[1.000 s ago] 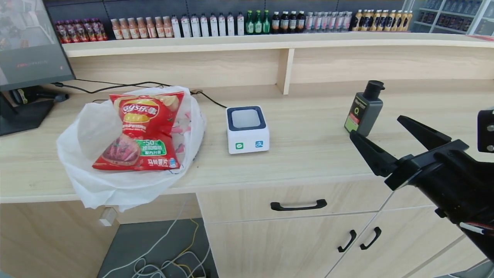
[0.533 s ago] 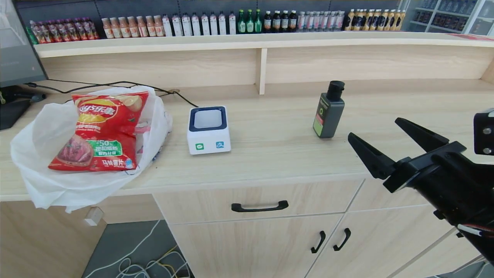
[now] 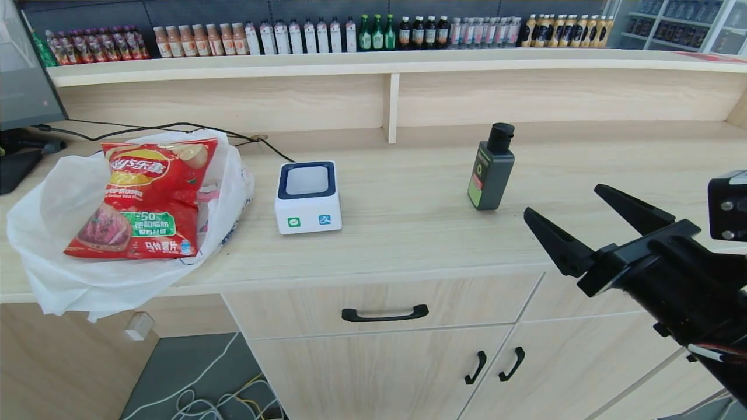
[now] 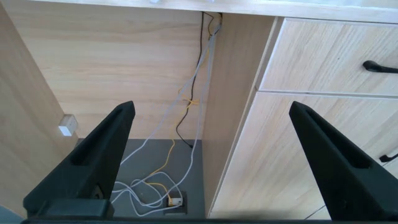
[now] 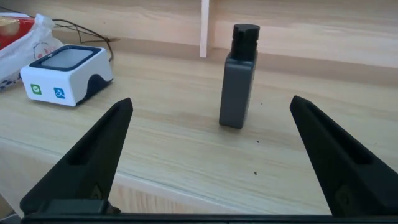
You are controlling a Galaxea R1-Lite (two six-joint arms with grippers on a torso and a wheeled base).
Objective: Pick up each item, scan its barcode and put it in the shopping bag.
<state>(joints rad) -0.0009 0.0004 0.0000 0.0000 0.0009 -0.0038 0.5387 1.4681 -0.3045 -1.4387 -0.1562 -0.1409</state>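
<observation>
A dark grey bottle [image 3: 489, 169] with a black cap stands upright on the wooden counter [image 3: 408, 221], right of the white scanner box [image 3: 307, 197]. At the counter's left end lies a white shopping bag [image 3: 76, 256] with a red chips bag [image 3: 143, 201] in it. My right gripper [image 3: 575, 224] hangs open at the counter's front edge, a little right of and nearer than the bottle. In the right wrist view the bottle [image 5: 239, 78] stands ahead between the open fingers [image 5: 93, 155], with the scanner [image 5: 65, 83] off to one side. My left gripper [image 4: 214, 162] is open below counter height, facing the cabinet.
A monitor [image 3: 23, 64] and its black cables [image 3: 152, 127] occupy the counter's far left. A raised shelf [image 3: 385, 64] carrying rows of drink bottles runs along the back. Drawers and doors with black handles [image 3: 385, 315] lie under the counter. Loose cables [image 4: 155, 186] lie on the floor.
The head camera has swung right, so everything on the counter shifted left in the picture. My right gripper keeps nearly the same spot in the picture and stays open.
</observation>
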